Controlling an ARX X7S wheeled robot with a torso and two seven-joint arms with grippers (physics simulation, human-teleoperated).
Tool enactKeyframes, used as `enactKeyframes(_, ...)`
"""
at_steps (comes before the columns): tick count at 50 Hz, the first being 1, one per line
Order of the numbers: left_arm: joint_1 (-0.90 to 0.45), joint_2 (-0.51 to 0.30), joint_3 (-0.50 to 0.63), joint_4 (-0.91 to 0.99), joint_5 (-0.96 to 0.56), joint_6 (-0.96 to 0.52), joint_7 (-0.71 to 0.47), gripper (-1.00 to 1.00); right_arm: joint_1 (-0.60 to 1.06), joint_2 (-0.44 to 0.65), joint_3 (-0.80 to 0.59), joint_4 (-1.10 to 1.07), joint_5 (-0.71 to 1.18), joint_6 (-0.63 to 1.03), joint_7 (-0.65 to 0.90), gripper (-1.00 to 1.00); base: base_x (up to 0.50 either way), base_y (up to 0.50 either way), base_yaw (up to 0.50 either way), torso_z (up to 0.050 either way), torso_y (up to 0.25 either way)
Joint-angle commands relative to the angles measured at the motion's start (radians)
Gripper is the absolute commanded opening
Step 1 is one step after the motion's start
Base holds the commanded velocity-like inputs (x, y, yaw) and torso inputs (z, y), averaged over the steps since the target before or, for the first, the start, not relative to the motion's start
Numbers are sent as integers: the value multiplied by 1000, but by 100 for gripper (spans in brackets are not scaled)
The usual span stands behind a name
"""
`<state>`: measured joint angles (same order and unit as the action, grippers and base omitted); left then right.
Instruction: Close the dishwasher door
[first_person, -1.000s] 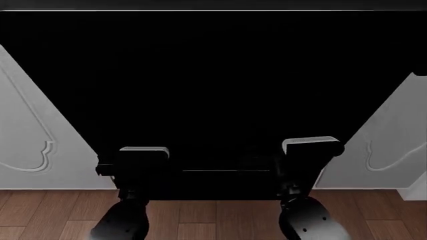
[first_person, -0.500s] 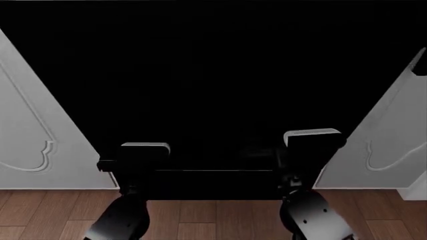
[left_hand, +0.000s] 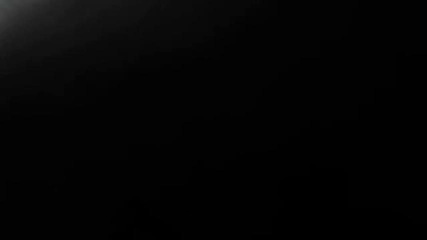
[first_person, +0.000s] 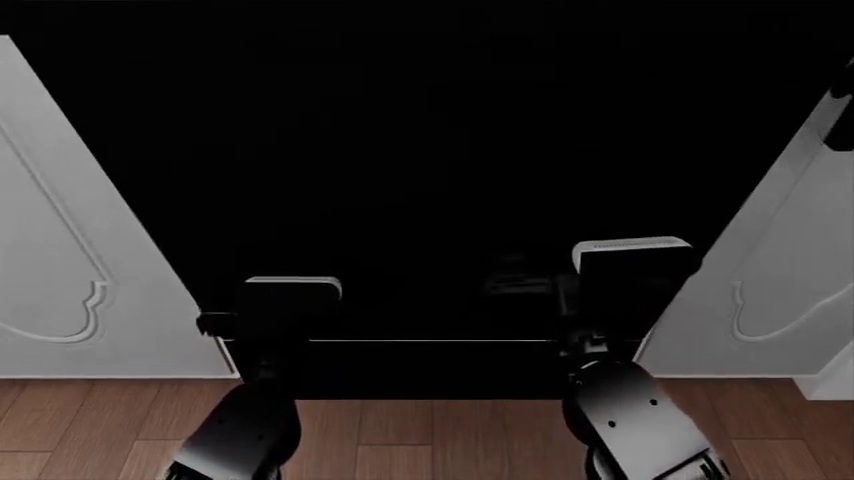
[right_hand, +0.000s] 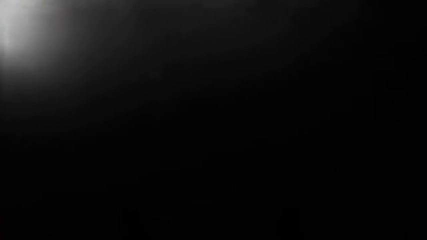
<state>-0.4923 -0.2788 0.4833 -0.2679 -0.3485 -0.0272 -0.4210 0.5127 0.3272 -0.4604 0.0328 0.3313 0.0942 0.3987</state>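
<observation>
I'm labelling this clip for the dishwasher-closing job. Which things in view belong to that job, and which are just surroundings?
Belonging to the job:
- dishwasher door, the wide black panel filling the head view
- left arm and right arm, both reaching up against it; their pincers are lost in the black

Just surroundings:
- grey cabinet door at left
- grey cabinet door at right
- wooden floor

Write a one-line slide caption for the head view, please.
Both arms reach up against the black dishwasher door, flanked by light grey cabinet doors above a wooden floor.

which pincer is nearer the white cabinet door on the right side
Right. The right pincer sits beside that cabinet door; the left pincer is across the black dishwasher door.
</observation>
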Motion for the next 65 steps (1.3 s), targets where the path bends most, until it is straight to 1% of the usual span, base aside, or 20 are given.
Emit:
enactKeyframes(1,-59,2,-21,10,42,9,6,100,25,-1,-1,5,-8,6,2,100,0,0,0,0,0)
enactKeyframes(14,-86,8,-17,-8,43,5,9,100,49,-2,0,11,-3,19,3,100,0,0,0,0,2)
enactKeyframes(28,-118,19,-15,-30,38,-4,12,100,98,-18,5,72,-4,17,-1,100,0,0,0,0,2)
enactKeyframes(56,-197,53,-6,-152,48,17,23,100,180,-59,10,246,-9,-30,-19,100,0,0,0,0,2)
enactKeyframes(65,-240,74,-4,-249,57,51,37,100,213,-74,10,315,-13,-47,-28,100,16,0,0,0,0)
